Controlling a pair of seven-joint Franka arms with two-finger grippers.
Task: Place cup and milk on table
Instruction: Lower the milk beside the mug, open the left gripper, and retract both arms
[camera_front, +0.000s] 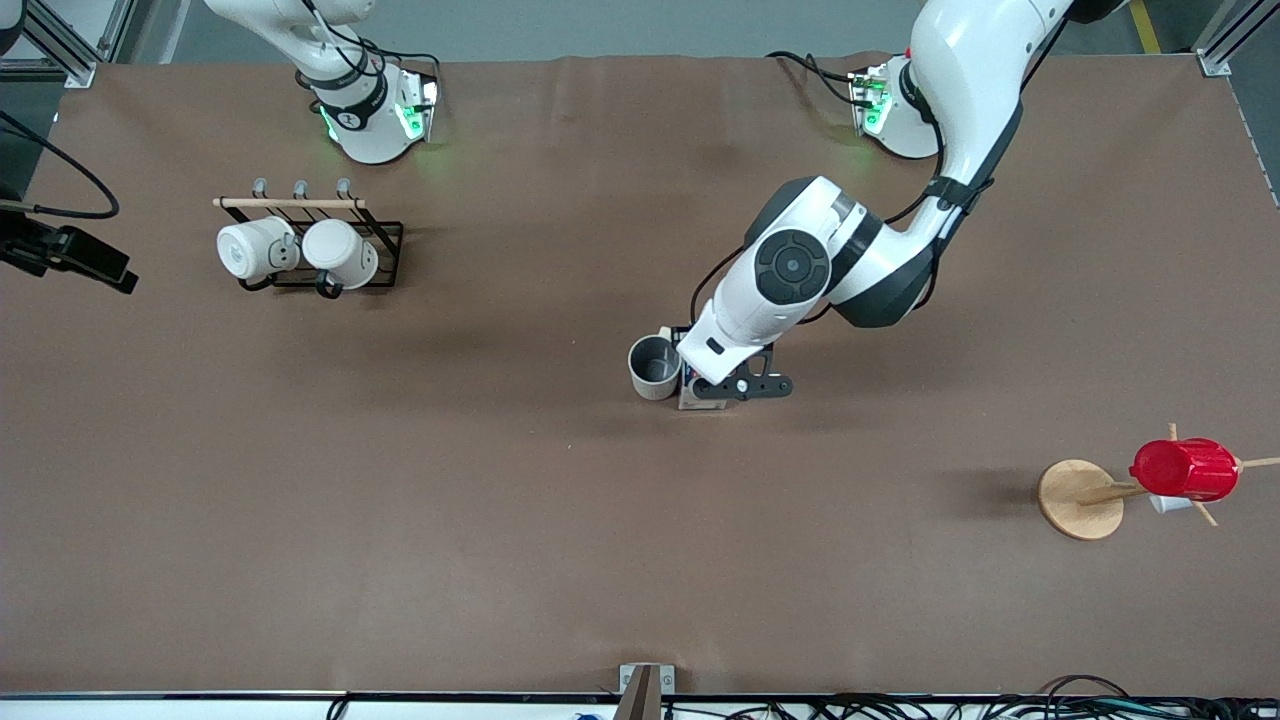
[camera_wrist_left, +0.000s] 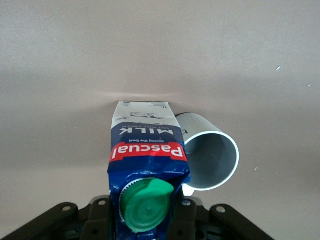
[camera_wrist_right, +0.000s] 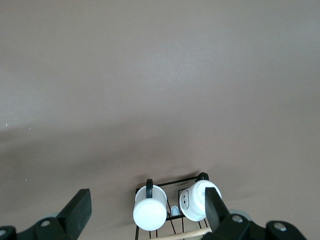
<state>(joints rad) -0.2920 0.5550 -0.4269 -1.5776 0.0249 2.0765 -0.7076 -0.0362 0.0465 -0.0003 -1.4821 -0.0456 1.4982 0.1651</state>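
Observation:
The milk (camera_wrist_left: 146, 150), a dark blue and white carton with a red label and green cap, stands upright on the brown table (camera_front: 400, 500) near its middle. My left gripper (camera_front: 722, 385) is opening at the carton's top; its black fingers (camera_wrist_left: 100, 220) are at both sides. The left arm hides most of the carton in the front view. The cup (camera_front: 655, 367), light grey with a grey inside, stands upright right beside the milk, toward the right arm's end; it also shows in the left wrist view (camera_wrist_left: 210, 155). My right gripper (camera_wrist_right: 145, 196) is open and empty, high over the mug rack.
A black wire rack (camera_front: 385, 240) with two white mugs (camera_front: 300, 250) stands near the right arm's base. A wooden mug tree (camera_front: 1080, 498) holding a red ribbed cup (camera_front: 1185, 470) stands toward the left arm's end. My black right gripper juts in at the right arm's end.

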